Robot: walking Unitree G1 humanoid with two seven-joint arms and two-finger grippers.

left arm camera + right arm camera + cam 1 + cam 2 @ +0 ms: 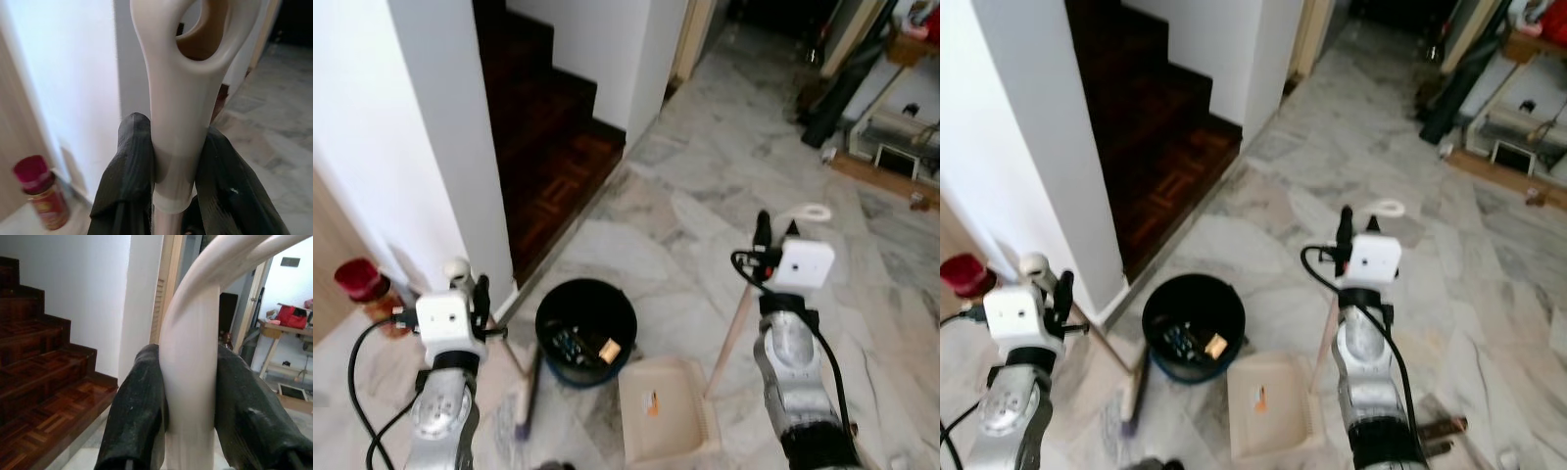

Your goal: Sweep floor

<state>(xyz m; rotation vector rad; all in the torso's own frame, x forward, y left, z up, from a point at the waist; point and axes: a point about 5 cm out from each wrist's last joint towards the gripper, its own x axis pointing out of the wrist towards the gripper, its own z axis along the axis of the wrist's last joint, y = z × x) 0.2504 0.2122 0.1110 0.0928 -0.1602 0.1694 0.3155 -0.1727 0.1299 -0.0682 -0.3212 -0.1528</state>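
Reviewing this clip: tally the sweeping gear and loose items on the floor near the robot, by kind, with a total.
Brooms: 1, broom, handle top held by the left gripper
Dustpans: 1, dustpan, handle held by the right gripper
Bins: 1, black bin
Jars: 1, red-lidded jar
Total: 4

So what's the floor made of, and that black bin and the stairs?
The floor looks like polished marble: grey veins, shiny. The black bin seems plastic, smooth and dull, though I can't be sure. The stairs look like dark varnished wood, laid in small parquet blocks.
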